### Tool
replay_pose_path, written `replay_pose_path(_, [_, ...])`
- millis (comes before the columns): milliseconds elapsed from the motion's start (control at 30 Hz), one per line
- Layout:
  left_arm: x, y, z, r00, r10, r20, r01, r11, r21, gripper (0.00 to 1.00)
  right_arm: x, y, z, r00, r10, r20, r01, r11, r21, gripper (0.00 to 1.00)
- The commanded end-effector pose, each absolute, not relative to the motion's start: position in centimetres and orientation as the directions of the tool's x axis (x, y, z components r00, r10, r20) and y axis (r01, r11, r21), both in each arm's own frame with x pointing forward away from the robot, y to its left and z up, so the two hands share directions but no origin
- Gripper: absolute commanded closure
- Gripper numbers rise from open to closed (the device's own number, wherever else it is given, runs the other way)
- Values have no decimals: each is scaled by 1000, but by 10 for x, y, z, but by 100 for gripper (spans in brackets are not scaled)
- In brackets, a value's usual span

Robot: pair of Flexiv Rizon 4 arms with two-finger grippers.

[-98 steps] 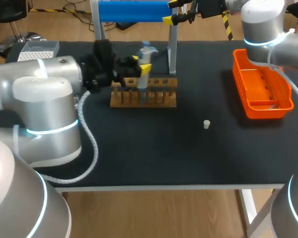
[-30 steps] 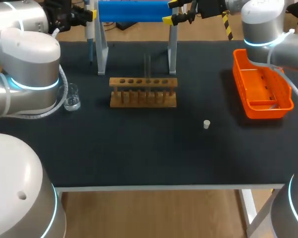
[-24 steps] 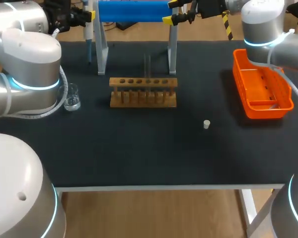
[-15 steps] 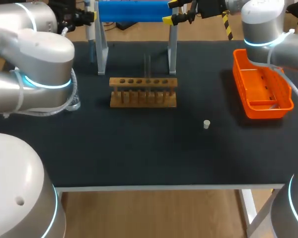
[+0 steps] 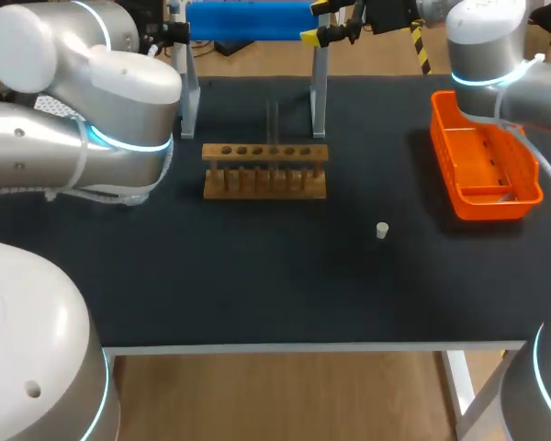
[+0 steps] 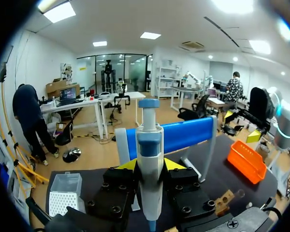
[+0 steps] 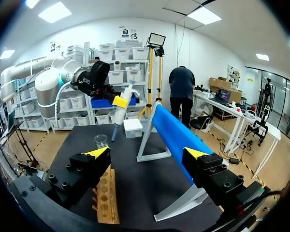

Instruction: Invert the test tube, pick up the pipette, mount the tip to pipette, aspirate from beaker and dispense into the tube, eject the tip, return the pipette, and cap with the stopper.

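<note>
Firstly, left claw (image 6: 150, 166): pinching the blue-and-white plastic pipette (image 6: 149, 145) from two sides, one yellow-tipped finger (image 6: 128, 164) against each flank.
Pipette: held in the left claw with its plunger cap standing above the fingers and its narrow lower end below them. From the right wrist view it hangs tilted.
Left claw position: over the far left part of the black table (image 5: 285, 285), beside the leg of the blue roller bar on a white frame (image 5: 248, 18).
Right claw (image 7: 146, 153): spread wide, with nothing between the fingers. It hangs by the far edge of the table, next to the blue bar.
Test tube: the clear glass test tube (image 5: 274, 118) stands upright in the wooden tube rack (image 5: 264, 170), well apart from both claws.
Beaker: the small clear glass beaker (image 7: 101, 140) sits on the table ahead of the right claw, near the pipette's lower end. In the head view the left arm hides it.
Stopper: the small white stopper (image 5: 382, 230) rests on the table, well apart from both claws, between the rack and the orange plastic basket (image 5: 484, 170).
Tip box: the white tip box (image 6: 63, 193) lies beside the left claw.
Basket: apart from the right claw, under the right arm.
</note>
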State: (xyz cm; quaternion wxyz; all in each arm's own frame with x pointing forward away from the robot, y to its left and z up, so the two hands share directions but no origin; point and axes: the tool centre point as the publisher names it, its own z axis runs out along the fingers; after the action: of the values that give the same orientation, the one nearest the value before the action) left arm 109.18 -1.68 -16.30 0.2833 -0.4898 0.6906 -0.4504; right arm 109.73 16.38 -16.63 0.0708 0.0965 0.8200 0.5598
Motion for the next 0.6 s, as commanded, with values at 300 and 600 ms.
replay_pose_path(300, [1124, -21, -165, -273, -962, 14, -458, 117, -881, 100, 1099, 163, -165, -972, 234, -5, 81, 358, 930, 0])
replay_pose_path(600, [1144, -22, -166, -267, -964, 2, -469, 128, -874, 100, 1099, 163, -165, -972, 234, -5, 81, 358, 930, 0])
